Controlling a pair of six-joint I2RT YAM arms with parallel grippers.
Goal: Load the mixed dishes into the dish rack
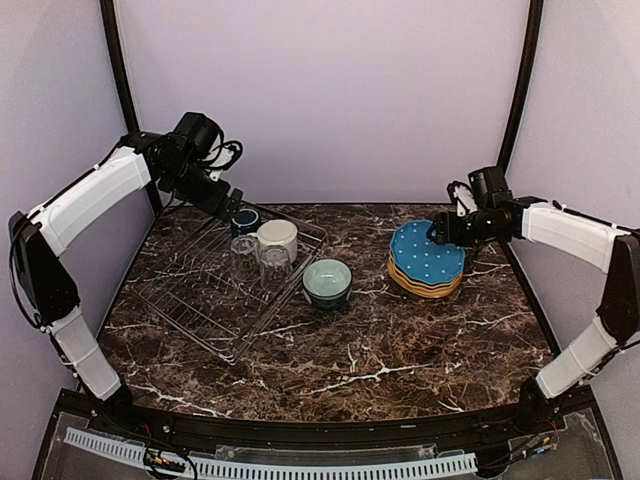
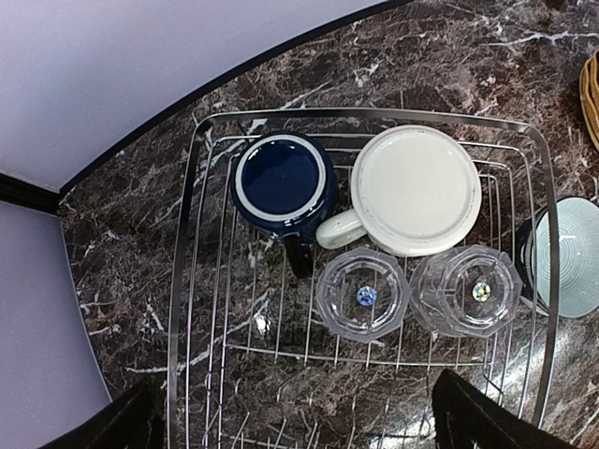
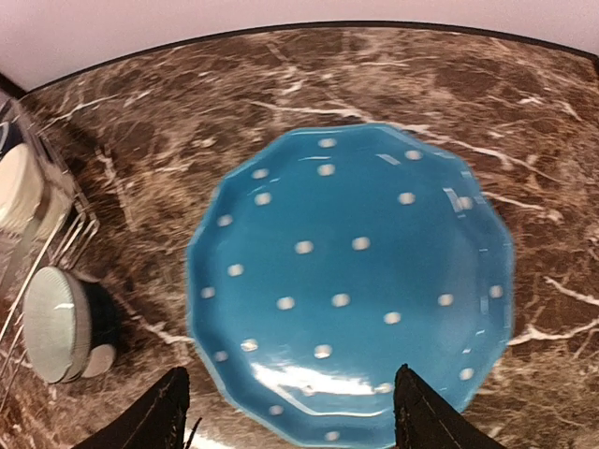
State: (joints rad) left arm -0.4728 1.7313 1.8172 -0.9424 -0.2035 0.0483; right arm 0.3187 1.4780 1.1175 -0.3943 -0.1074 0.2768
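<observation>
The silver wire dish rack (image 1: 190,300) lies at the left of the table. In it stand a dark blue mug (image 2: 281,180), a cream mug (image 2: 416,187) and two clear ribbed glasses (image 2: 363,293) (image 2: 465,290). A pale-teal bowl (image 1: 327,281) sits on the table just outside the rack's right rim. The blue dotted plate (image 3: 351,271) tops a stack with a mustard-yellow plate (image 1: 425,289) under it; the leaf-patterned plate is hidden. My left gripper (image 2: 299,421) is open and empty above the rack, near the mugs. My right gripper (image 3: 295,412) is open above the dotted plate.
The dark marble table (image 1: 380,350) has black frame posts at its back corners (image 1: 520,100). The bowl (image 3: 61,323) lies between the rack and the plate stack. The rack's near half (image 2: 281,393) holds no dishes.
</observation>
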